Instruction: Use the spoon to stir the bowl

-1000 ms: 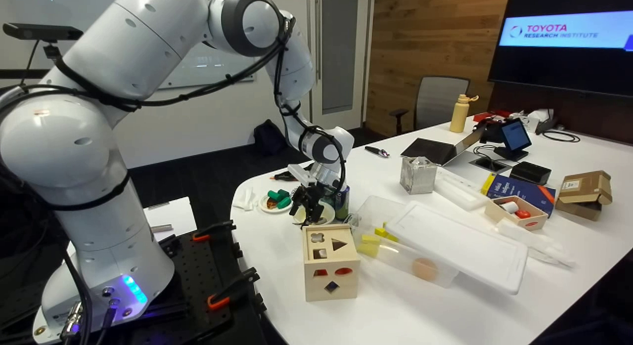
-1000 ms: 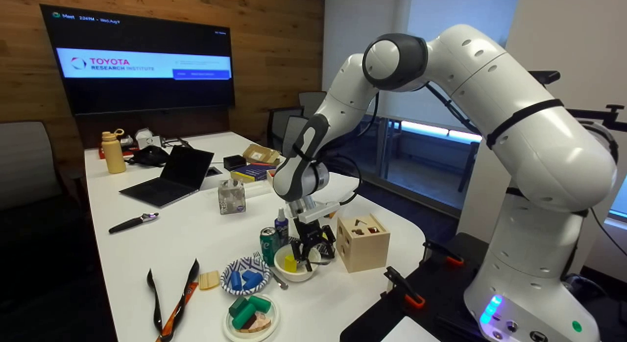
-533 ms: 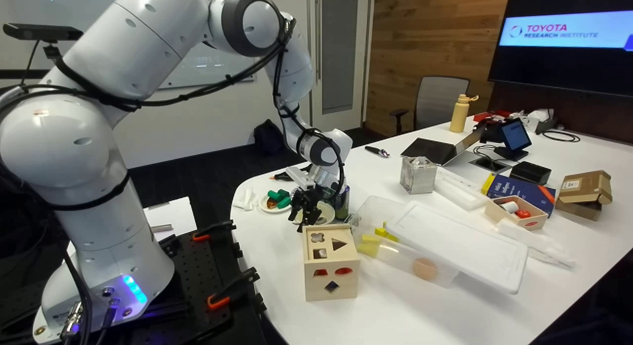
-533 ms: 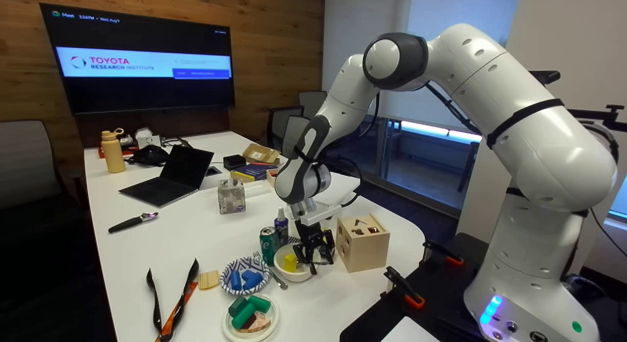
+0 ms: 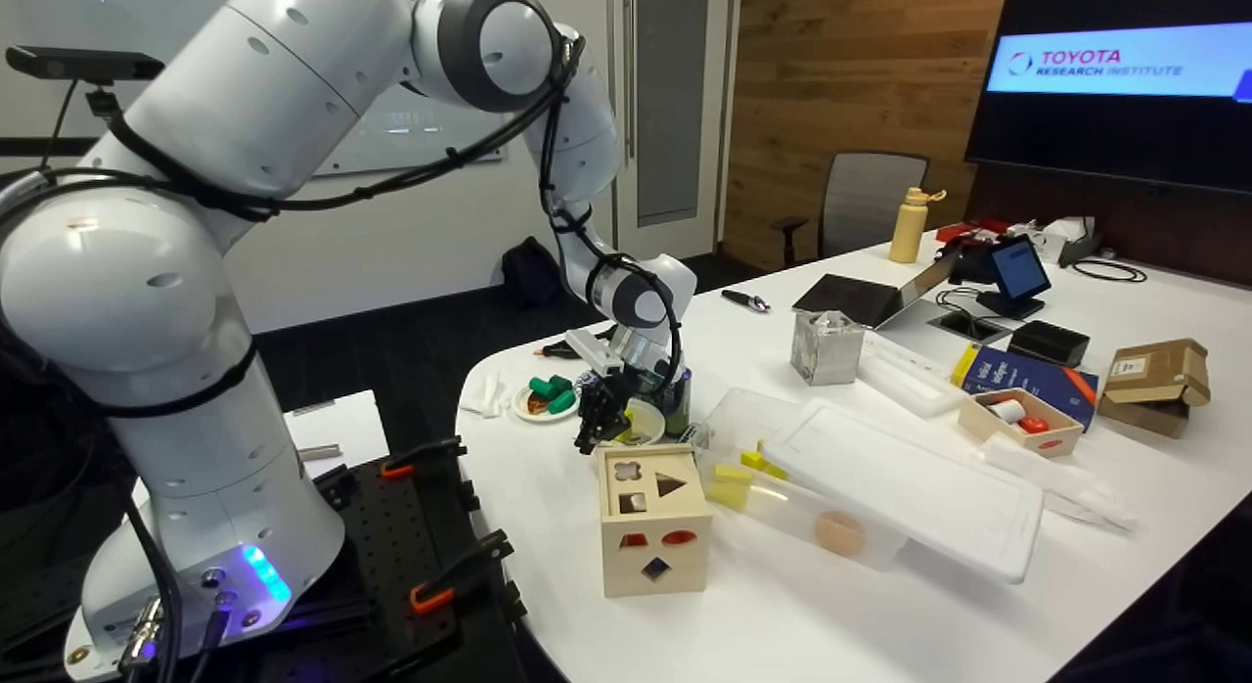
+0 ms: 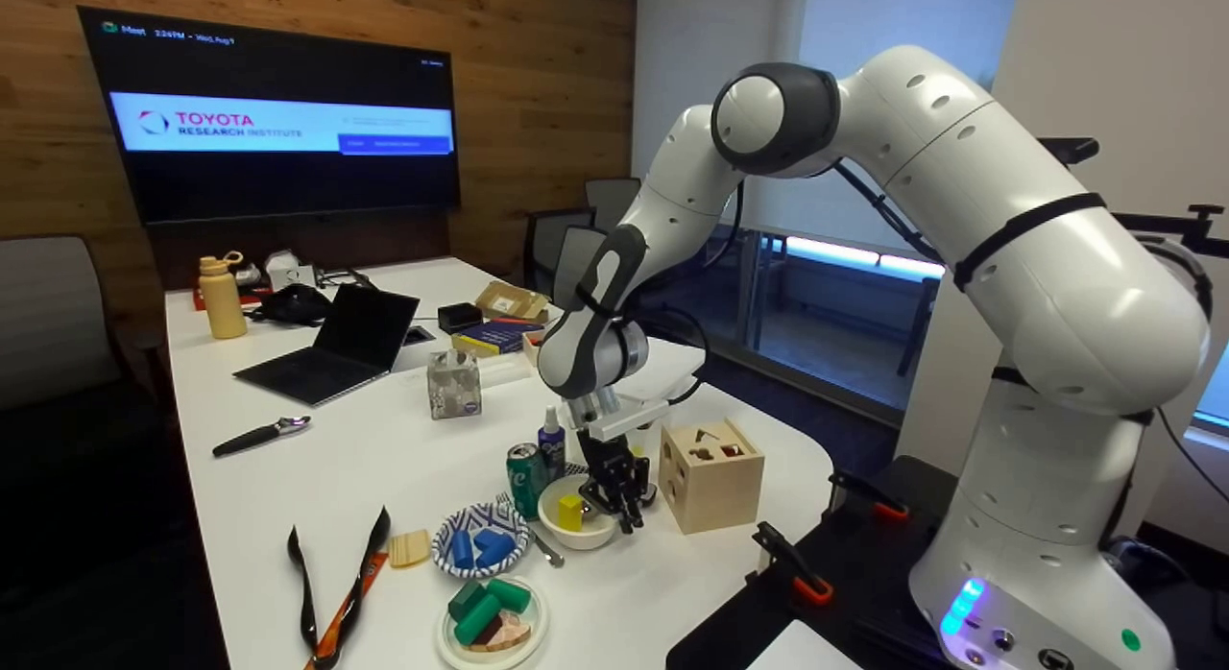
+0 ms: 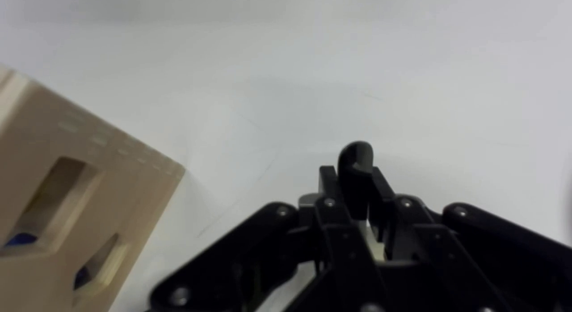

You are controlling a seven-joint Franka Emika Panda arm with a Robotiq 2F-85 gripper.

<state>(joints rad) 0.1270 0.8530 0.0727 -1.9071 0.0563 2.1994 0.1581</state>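
Observation:
A small pale bowl (image 6: 576,537) with a yellow block (image 6: 570,513) in it stands on the white table, also partly visible in an exterior view, the bowl (image 5: 648,421) behind my gripper. My gripper (image 6: 629,526) is at the bowl's side, low over the table. In the wrist view the dark rounded end of the spoon (image 7: 357,153) sticks out between the fingertips, and the gripper (image 7: 356,180) is shut on that handle. A shiny bit of the spoon (image 6: 589,507) shows inside the bowl; the rest is hidden by the fingers.
A wooden cube toy (image 6: 715,478) stands close beside the gripper. Around the bowl are a green can (image 6: 525,480), a purple spray bottle (image 6: 552,444), a patterned bowl (image 6: 480,518) with blue blocks, and a plate (image 6: 453,644) with green blocks. A clear box (image 5: 782,512) lies beyond the cube.
The fingers have come together around the spoon's handle. The gripper dropped and shifted slightly toward the bowl's side early on; the arm has since stayed almost still.

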